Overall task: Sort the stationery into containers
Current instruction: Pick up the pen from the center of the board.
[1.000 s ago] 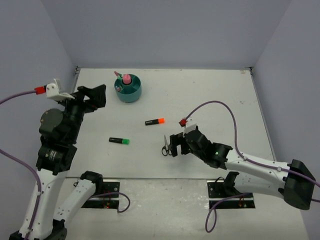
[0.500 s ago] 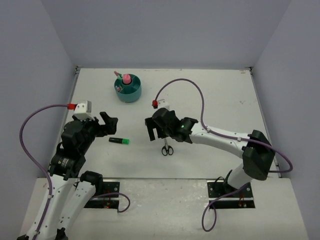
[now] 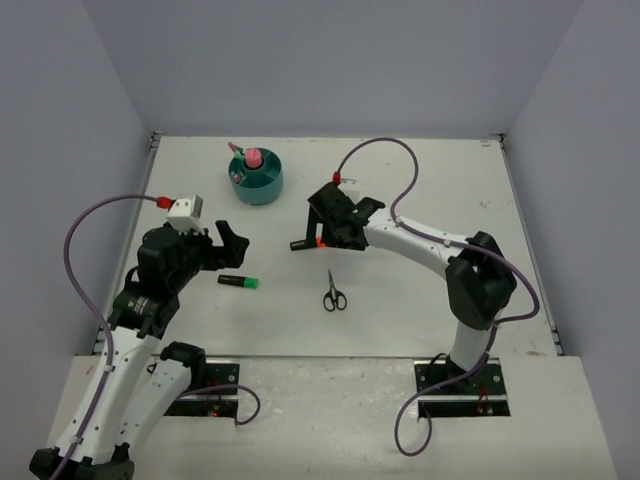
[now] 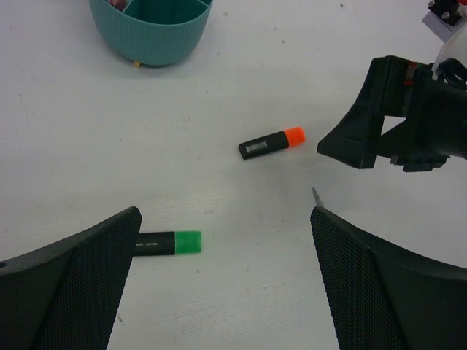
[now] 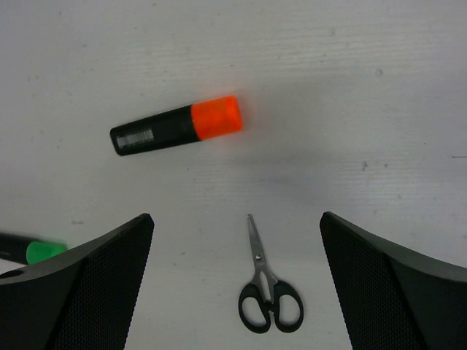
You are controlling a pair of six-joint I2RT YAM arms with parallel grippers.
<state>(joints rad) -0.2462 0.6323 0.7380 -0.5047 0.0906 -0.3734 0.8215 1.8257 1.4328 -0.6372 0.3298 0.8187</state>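
The teal organiser (image 3: 258, 182) stands at the back left with a pink tube (image 3: 253, 158) upright in it. On the table lie an orange-capped highlighter (image 5: 177, 125), a green-capped highlighter (image 4: 168, 243) and black-handled scissors (image 5: 266, 288). My right gripper (image 3: 335, 226) hovers open just right of the orange-capped highlighter (image 3: 303, 244), above the scissors (image 3: 335, 293). My left gripper (image 3: 228, 248) is open above and just beyond the green-capped highlighter (image 3: 238, 281). Neither gripper holds anything.
The organiser's rim (image 4: 153, 29) shows at the top of the left wrist view, with the right gripper (image 4: 394, 135) at the right edge. Grey walls close the table at the back and sides.
The right arm swung away from the scissors, back and left, to the orange-capped highlighter. The left arm lowered from the left side toward the green-capped highlighter. All items stayed in place.
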